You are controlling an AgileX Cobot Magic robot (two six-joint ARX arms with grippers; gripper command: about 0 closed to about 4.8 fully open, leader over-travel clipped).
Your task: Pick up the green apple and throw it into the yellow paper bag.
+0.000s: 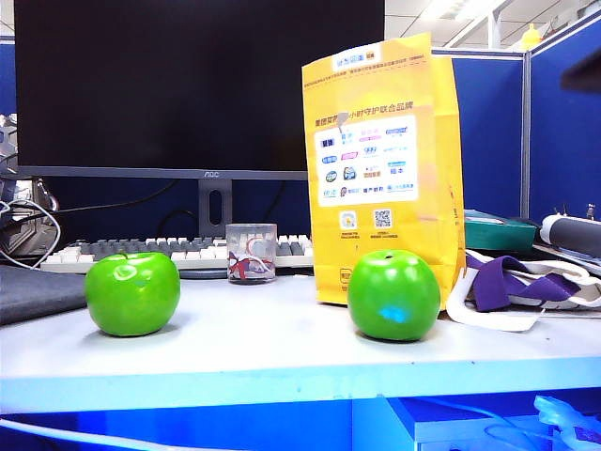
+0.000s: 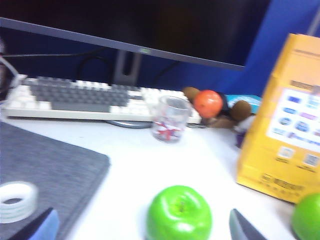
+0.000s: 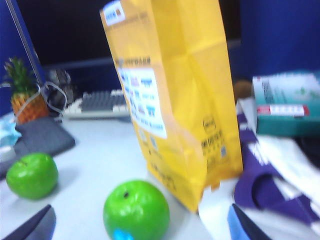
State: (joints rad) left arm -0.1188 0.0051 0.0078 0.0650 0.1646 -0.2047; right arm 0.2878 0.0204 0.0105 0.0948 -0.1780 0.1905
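Observation:
The plain green apple (image 1: 132,293) sits on the white table's left side, also seen as the green apple (image 2: 179,213) and the green apple (image 3: 31,175). A second apple with a light-blue patch (image 1: 393,295) rests right in front of the tall yellow paper bag (image 1: 385,169). My left gripper (image 2: 141,228) is open, its fingertips (image 2: 244,229) spread wide, still well back from the green apple. My right gripper (image 3: 141,226) is open too, still well back from the blue-patched apple (image 3: 136,210) beside the yellow paper bag (image 3: 175,95). Only a dark tip of my right gripper shows in the exterior view.
A glass cup (image 1: 251,252), a keyboard (image 1: 178,250) and a monitor (image 1: 197,85) stand behind the apples. A grey mat (image 2: 45,170) with a tape roll (image 2: 17,201) lies at the left. Purple-and-white cloth (image 1: 516,282) and a teal box (image 3: 287,102) lie right of the bag.

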